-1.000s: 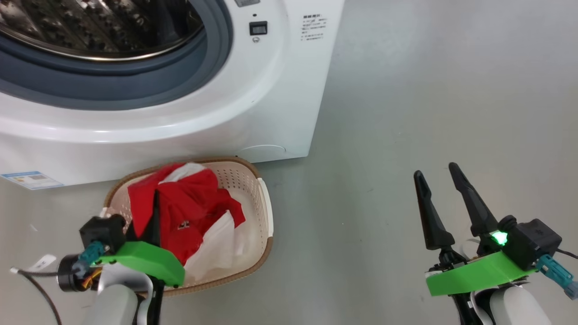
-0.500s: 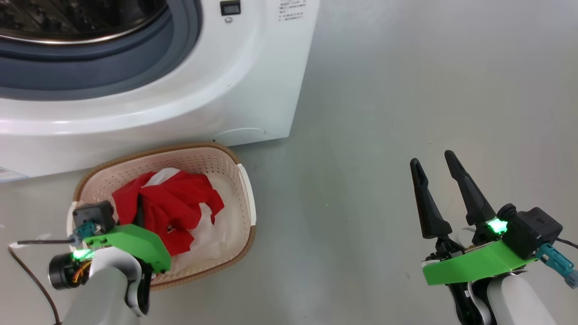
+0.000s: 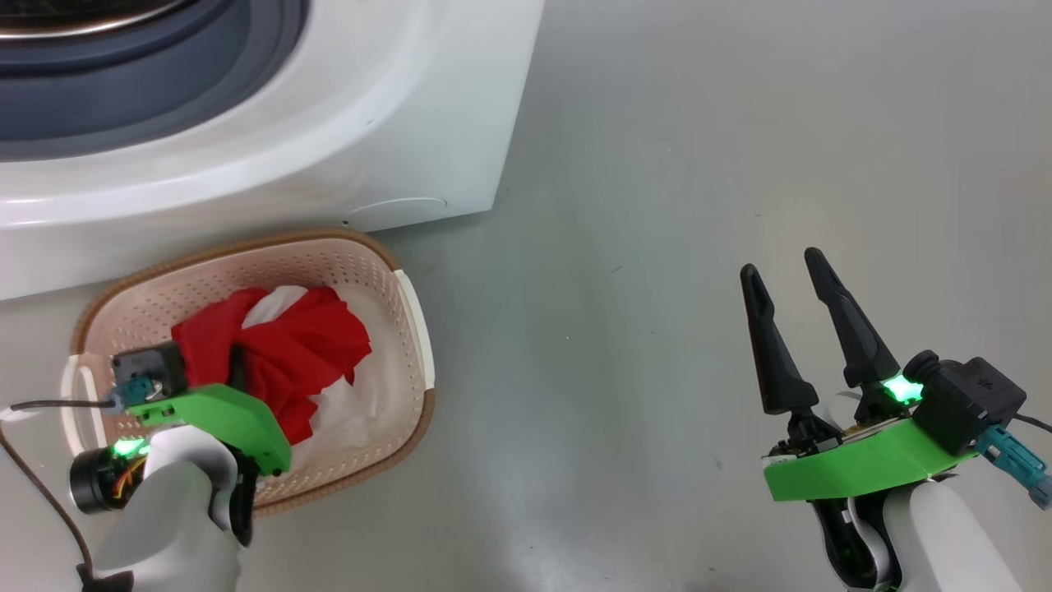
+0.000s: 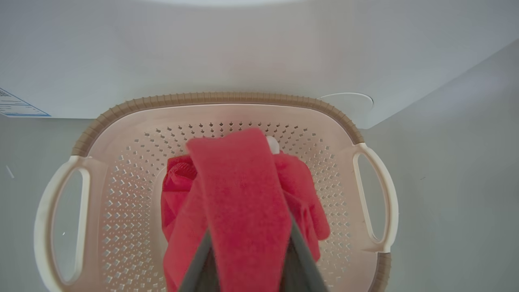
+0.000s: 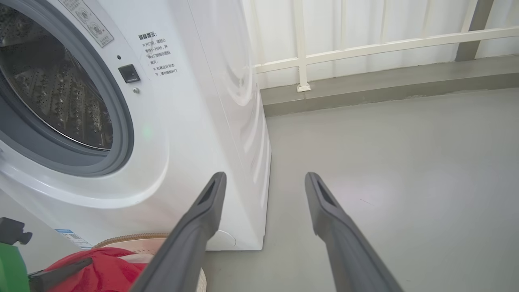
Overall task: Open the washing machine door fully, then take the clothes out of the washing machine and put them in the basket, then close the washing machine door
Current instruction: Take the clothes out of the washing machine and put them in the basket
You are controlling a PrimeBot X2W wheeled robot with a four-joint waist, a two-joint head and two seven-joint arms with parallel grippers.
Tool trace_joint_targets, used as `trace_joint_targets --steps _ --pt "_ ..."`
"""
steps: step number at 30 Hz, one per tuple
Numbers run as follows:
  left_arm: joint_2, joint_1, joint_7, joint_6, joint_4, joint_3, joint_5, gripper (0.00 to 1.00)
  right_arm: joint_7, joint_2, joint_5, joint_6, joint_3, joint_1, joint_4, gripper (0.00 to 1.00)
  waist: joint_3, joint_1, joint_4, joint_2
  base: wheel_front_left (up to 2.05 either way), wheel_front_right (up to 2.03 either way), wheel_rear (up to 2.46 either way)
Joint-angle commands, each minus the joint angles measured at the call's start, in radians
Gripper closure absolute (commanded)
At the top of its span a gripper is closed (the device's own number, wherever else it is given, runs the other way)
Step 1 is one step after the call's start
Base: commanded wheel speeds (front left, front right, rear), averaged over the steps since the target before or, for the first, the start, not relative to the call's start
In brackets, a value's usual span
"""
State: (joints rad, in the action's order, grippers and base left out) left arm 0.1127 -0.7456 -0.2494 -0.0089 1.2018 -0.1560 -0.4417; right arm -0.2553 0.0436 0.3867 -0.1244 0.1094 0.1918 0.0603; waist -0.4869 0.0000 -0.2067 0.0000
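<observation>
L end effector [image 4: 250, 263] pinching clothes [image 3: 288, 362], bundle down inside basket [image 3: 413, 316]; R end effector [image 3: 781, 265] spread, well apart.

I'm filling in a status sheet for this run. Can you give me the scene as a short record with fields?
left hand: shut on clothes, above basket
right hand: open, empty, over floor
clothes: red and white bundle, lying in basket
basket: on floor, just in front of washing machine
drum: open to view, no clothes in the visible part
</observation>
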Motion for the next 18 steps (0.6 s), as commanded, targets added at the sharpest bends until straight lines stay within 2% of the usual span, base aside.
trace_joint_targets --steps 1,11,18 --pt "0.033 -0.011 -0.012 -0.003 0.01 0.026 0.006 0.0 -0.006 0.007 0.008 -0.006 0.021 0.007 -0.024 0.0 -0.01 0.0 -0.011 0.0 0.0 0.0 0.0" --pt "0.038 -0.053 -0.012 -0.023 0.055 0.003 0.018 0.0 -0.006 0.007 0.015 -0.006 0.015 0.011 -0.022 0.0 -0.011 0.0 -0.006 0.0 0.0 0.0 0.0" --pt "0.035 -0.033 -0.012 -0.016 -0.027 0.008 0.032 0.0 -0.006 0.007 0.011 -0.006 0.005 0.003 -0.013 0.0 0.01 0.0 0.025 0.0 0.0 0.0 0.0"
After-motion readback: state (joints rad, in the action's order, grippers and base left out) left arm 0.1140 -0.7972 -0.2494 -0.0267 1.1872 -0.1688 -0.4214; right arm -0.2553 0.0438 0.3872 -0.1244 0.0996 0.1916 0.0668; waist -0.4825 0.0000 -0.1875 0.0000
